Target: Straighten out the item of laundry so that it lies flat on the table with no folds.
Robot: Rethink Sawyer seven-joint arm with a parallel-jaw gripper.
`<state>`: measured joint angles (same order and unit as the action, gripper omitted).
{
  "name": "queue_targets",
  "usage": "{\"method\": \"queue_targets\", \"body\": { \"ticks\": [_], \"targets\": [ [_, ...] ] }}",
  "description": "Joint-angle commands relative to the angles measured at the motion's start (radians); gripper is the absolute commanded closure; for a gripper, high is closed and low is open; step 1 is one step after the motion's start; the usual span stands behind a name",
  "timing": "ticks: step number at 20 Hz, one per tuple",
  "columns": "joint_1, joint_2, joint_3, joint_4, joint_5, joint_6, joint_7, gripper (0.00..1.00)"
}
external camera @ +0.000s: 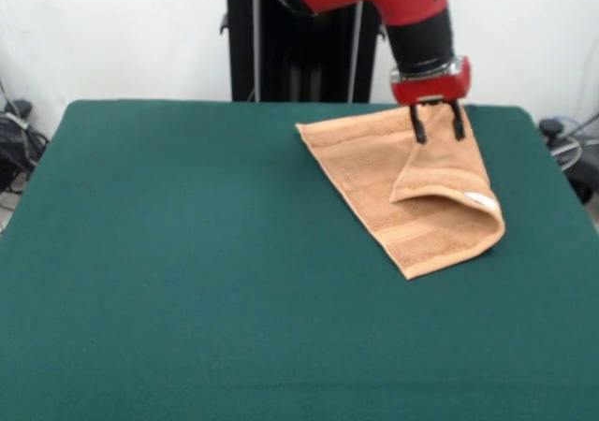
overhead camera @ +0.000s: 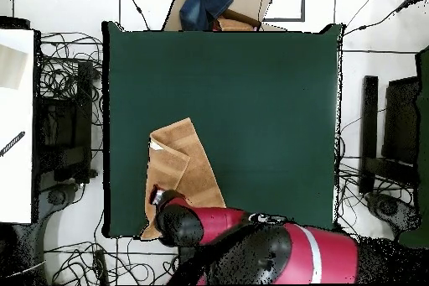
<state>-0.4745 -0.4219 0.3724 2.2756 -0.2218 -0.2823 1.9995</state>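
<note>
Terry towel (external camera: 374, 173) lies on the green bench (external camera: 187, 271) under my claw (external camera: 436, 133), which is open above its folded-over corner (white label (external camera: 481, 199) showing), so that flap is left to flatten.

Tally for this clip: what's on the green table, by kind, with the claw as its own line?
Towel: 1, orange-tan, one corner folded over
White label on the towel: 1
Claw: 1, above the towel's folded corner
Table: 1, green
Total: 4
</note>
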Motion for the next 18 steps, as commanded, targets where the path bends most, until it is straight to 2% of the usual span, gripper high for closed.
{"method": "queue_targets", "body": {
  "ticks": [1,7,12,18],
  "targets": [
    [-0.048,-0.023,0.156,-0.026,-0.014,0.11,0.122,0.0],
    [-0.081,0.083,0.152,-0.077,-0.063,0.086,0.089,0.0],
    [-0.106,0.117,0.152,-0.106,-0.091,0.104,0.068,0.0],
    [-0.109,0.243,0.114,-0.194,-0.172,0.052,0.05,0.0]
  ]
}}
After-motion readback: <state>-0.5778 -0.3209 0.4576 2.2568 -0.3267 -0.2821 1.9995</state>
